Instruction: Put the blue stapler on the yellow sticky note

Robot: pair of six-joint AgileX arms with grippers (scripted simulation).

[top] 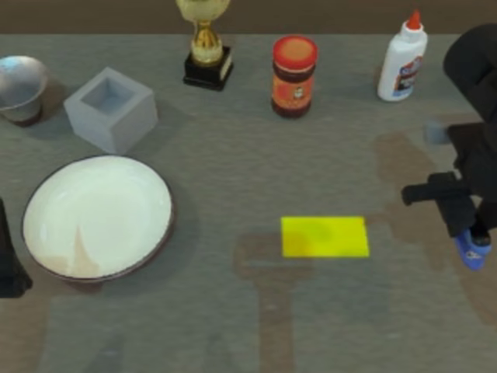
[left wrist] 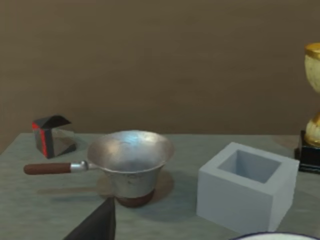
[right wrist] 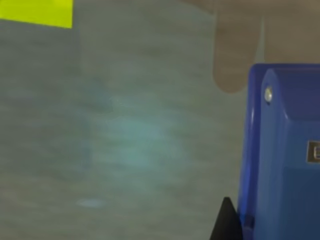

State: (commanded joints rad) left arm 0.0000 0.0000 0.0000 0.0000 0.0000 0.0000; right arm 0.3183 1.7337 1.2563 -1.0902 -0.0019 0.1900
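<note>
Right claw (top: 470, 233) sits at the desk's 3 o'clock edge, over the blue stapler (top: 472, 249), only the stapler's blue tip poking out under the arm in the top view. The right wrist view shows the blue body filling the right side with a dark finger tip beside it, but I cannot tell whether the claw is clamped on it or just around it. The yellow sticky note (top: 324, 237) lies flat near desk centre, at 9 o'clock from the stapler, well apart, nothing on it.

Step as I read it: pick-up or early carry, placing not done. The next move calls for a sure grip (confirm first), a lift, a carry toward 9 o'clock, then a gentle set-down on the note.

Left claw (top: 9, 268) is parked at the 9 o'clock edge beside the white plate (top: 159, 186).
</note>
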